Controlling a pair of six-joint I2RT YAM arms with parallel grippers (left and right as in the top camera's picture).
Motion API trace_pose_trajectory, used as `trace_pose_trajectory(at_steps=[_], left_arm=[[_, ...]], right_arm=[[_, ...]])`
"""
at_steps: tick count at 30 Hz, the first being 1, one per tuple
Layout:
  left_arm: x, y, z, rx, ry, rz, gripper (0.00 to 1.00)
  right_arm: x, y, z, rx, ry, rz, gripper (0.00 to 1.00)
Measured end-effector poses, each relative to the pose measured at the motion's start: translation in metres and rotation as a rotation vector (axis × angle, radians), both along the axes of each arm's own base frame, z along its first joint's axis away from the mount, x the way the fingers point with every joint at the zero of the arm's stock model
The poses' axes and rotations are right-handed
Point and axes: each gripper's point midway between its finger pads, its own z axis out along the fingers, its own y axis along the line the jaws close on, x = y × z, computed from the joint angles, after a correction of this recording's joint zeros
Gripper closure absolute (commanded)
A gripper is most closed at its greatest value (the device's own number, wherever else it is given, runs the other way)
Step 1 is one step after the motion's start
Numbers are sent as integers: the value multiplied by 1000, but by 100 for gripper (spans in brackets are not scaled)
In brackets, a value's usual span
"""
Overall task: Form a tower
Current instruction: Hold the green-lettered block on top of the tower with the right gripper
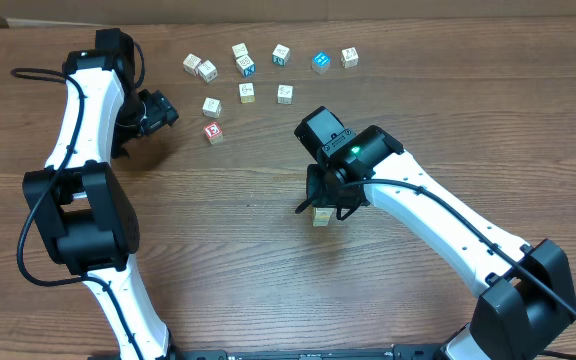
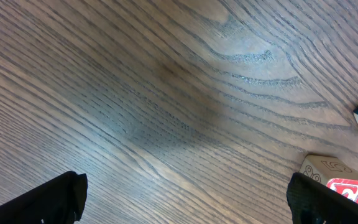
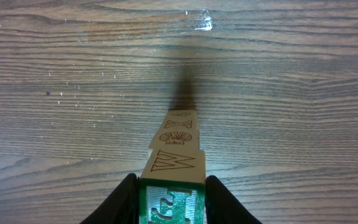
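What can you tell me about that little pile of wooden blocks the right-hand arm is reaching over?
The narrow stack of small wooden letter cubes stands on the brown wooden table. The wrist view looks down its side: pale wood faces with engraved marks, among them an X and a W, and nearest the camera a green-printed face. The right gripper has a black finger on each side of that green cube. From overhead the arm hides nearly all of the stack.
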Motion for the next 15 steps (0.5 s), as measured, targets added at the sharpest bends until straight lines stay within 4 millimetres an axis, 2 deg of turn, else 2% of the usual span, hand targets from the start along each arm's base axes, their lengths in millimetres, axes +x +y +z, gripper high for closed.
trace_pose_trajectory(at_steps=[15], left_arm=[[0,0,0,0,0,0,0]], right_arm=[[1,1,0,0,-9,31,67]])
